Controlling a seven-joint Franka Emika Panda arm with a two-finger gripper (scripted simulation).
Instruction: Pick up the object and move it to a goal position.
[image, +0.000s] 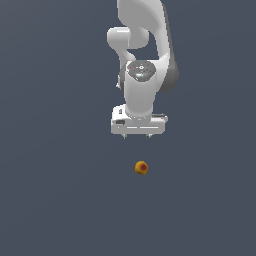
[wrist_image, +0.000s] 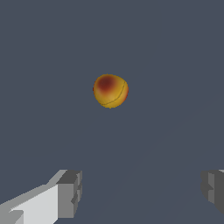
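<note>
- Small round orange-yellow object with a red spot (image: 141, 168): alone on the dark grey bench (image: 55, 200), free of any grip.
- White robot gripper (image: 137, 137): above the object, well apart; grey fingers (wrist_image: 70, 194) spread wide, empty.
- Step in hand, by judgement: centre over the object, descend straight, close only once the fingers flank it.

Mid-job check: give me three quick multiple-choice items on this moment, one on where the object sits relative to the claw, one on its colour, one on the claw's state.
1. Where is the object?
A. Between the fingers
B. On the surface, apart from the claw
C. Hidden behind the arm

2. What colour is the object?
A. Orange-yellow with a red spot
B. Plain green
C. Blue and white

3. What state is the claw in?
A. Shut on the object
B. Shut, empty
C. Open, empty

Answers: 1 B, a clear gap shows in the exterior view. 2 A, the wrist view shows it. 3 C, the fingers stand wide apart with nothing between.
</note>
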